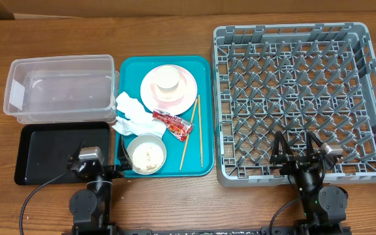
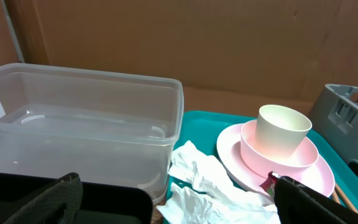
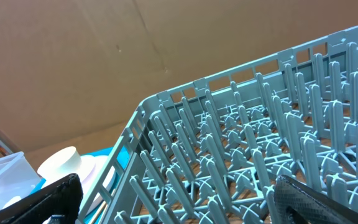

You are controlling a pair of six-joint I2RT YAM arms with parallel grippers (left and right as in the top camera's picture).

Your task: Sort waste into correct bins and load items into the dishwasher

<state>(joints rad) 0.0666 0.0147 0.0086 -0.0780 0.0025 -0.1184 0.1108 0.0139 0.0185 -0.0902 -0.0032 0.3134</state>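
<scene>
Crumpled white tissue [image 1: 131, 114] [image 2: 197, 180] and a red snack wrapper [image 1: 173, 124] [image 2: 268, 184] lie on the teal tray [image 1: 204, 78]. A pale bowl [image 1: 147, 155] holds rice grains. A pink plate [image 1: 187, 91] [image 2: 229, 155] carries a bowl [image 2: 278, 155] with a cream cup [image 1: 168, 78] [image 2: 283, 127] in it. Two chopsticks [image 1: 199, 130] lie on the tray's right side. The clear tub [image 1: 57, 88] [image 2: 79, 124] and black tray [image 1: 51, 151] [image 2: 104, 205] stand at left, the grey rack [image 1: 299, 98] [image 3: 260, 143] at right. My left gripper [image 1: 98, 163] [image 2: 179, 205] is open and empty near the black tray's front right corner. My right gripper [image 1: 297, 153] [image 3: 179, 205] is open and empty over the rack's front edge.
Both arms' wrists and their cables hang above the wooden table's front strip. A brown cardboard wall [image 2: 166, 43] stands behind the table. The teal tray sits tight between the two bins and the rack.
</scene>
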